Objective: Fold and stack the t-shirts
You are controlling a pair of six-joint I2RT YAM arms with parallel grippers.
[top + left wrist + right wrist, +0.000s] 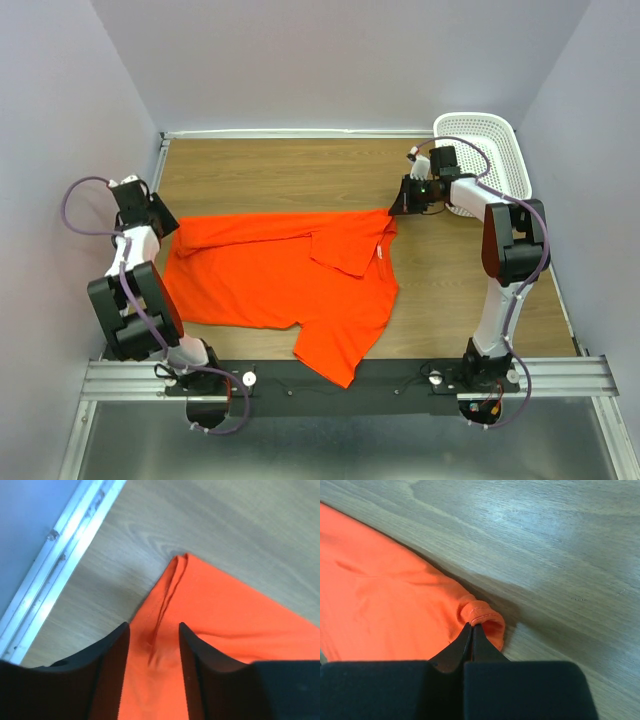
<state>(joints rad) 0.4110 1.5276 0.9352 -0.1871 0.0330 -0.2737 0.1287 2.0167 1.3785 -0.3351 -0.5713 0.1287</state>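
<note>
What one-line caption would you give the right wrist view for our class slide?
Right gripper shut on a rolled corner of the orange t-shirt on the wooden table.

Bright orange t-shirt [262, 280] lies spread, partly folded.

The left arm [135, 300] folds low and reaches the left corner of the t-shirt [270, 280], jaws parted above the cloth. The right arm [510, 245] bends to its far right corner, jaws pinched tight on the hem.
</note>
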